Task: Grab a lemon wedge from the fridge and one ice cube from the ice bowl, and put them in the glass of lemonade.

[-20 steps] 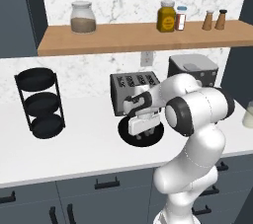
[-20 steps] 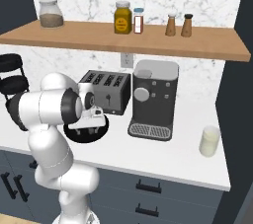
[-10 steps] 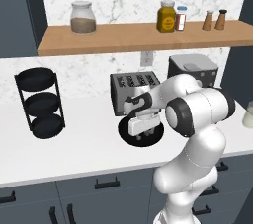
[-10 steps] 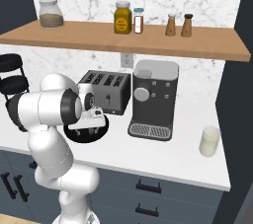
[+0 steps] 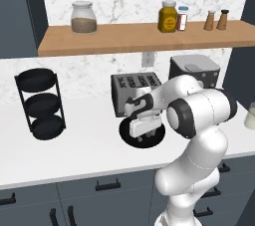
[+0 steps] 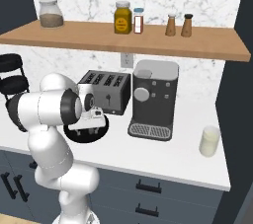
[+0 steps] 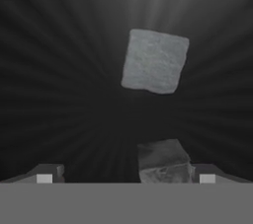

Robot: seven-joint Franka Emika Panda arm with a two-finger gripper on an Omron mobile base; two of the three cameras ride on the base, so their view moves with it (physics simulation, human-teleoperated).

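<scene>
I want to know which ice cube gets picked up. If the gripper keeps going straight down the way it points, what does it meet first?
Probably the nearer ice cube, low between the open fingers of the gripper, next to the right one. The second cube lies farther along the black ice bowl, off that line. Depth is hard to judge here.

Folded forward over the counter, elbow bent and raised, wrist turned steeply down. Gripper (image 5: pixel 145 131) lowered, pointing straight down. Jaws spread wide, fingertips (image 7: pixel 45 173) far apart at the hand view's bottom corners, nothing clamped between.
</scene>
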